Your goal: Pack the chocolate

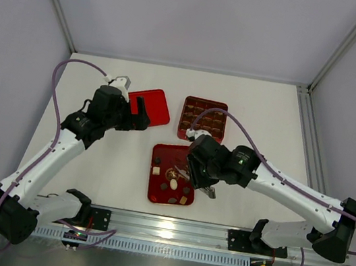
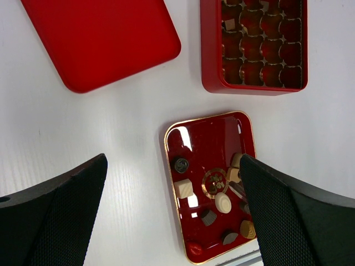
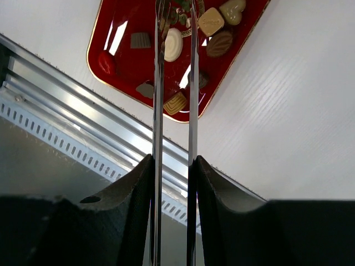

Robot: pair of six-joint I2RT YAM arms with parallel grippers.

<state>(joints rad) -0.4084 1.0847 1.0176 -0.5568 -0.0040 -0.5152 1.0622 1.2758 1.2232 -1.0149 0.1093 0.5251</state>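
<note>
Room: white table [image 1: 262,120] boxed in by pale grey walls, both arms bolted to a metal rail [image 1: 169,228] at its near edge.
Right jaws: the right gripper [image 3: 173,166] is clamped on a pair of thin metal tweezers [image 3: 193,83], pads pressing the two blades from either side.
Tweezer tips: they reach out over the middle of the gold-rimmed red tray [image 2: 211,141], a narrow gap between the blades. I cannot tell whether they touch a piece.
Left jaws: the left gripper [image 2: 173,160] is spread wide with nothing between its fingers, hanging above the table just beside the plain red lid [image 2: 105,39].
Chocolate: the chocolate [image 2: 223,203] lies loose in the gold-rimmed tray, with cream, tan and dark brown pieces scattered mostly over its near half.
Box: the red box with grid cells [image 2: 208,44] sits beyond the tray, apart from it, to the right of the lid.
</note>
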